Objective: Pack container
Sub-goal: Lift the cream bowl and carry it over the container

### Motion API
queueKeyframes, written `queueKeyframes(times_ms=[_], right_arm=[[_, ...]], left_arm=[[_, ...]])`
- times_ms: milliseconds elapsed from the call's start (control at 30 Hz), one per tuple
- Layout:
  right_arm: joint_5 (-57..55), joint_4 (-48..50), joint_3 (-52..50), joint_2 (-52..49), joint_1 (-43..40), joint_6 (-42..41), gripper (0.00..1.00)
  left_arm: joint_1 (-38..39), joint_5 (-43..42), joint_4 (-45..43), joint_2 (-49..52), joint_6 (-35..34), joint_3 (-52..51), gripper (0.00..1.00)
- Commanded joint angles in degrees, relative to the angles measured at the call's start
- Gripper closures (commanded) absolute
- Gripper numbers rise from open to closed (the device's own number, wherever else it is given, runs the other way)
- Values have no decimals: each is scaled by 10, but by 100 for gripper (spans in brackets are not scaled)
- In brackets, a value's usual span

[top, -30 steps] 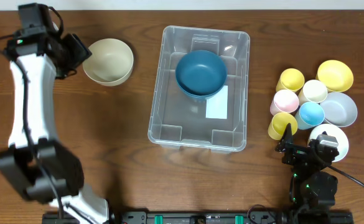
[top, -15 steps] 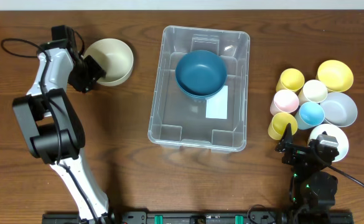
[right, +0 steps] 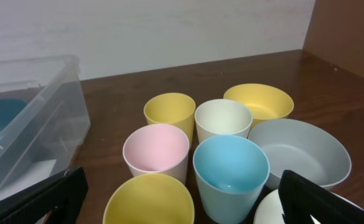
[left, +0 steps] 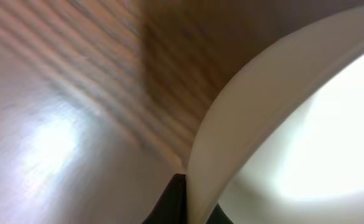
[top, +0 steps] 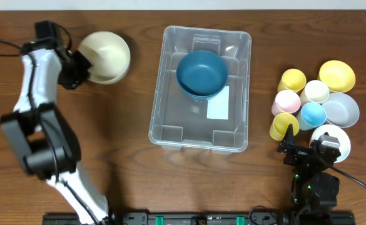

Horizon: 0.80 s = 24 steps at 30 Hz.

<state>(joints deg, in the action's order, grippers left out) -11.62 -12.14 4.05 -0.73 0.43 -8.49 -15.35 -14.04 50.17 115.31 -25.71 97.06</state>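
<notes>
I've got the blue bowl [top: 201, 73] in the container [top: 170, 128]; left gripper [top: 82, 66] looks clamped on the cream bowl [top: 106, 55] upper left, right gripper [top: 291, 145] parked with fingers apart, right-side pile [top: 314, 92] unpacked.

Robotics lab bench: wood-grain table [top: 126, 175], bare white wall [right: 169, 31], loose black cable [top: 356, 179]

The brown wooden desk [top: 120, 156] carries a tight cluster of upright tableware at its right: a far yellow cup [top: 292, 80], a cream cup [top: 316, 91], a pink cup [top: 288, 102], a light blue cup [top: 313, 114] and a near yellow cup [top: 283, 125]. Beside them are a yellow bowl [top: 336, 75], a grey bowl [top: 344, 110] and a white bowl [top: 333, 139]. A dark blue bowl [top: 201, 73] sits upright mid-view. At far left a cream bowl [top: 106, 56] is tilted.
</notes>
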Motion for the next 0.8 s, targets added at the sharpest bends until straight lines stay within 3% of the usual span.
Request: queueKeyframes(times_ms=[0,167,300,500,767], right_arm=[[-4,-1,-1,1,-5,4,1],[-4,-1,-1,1,-5,4,1],[-4,-1,-1,1,-5,4,1],[-4,-1,-1,1,-5,5,1],[-4,-1,-1,1,-5,4,1]], left_arm=[[17,-3,11,-99,1,5,94],[91,3,13,-196,10,5,94],[187,68,7,-234,10,5,94],[321,153,-10,-214,10,5,94],[384,155,-45,-142,10,5,94]])
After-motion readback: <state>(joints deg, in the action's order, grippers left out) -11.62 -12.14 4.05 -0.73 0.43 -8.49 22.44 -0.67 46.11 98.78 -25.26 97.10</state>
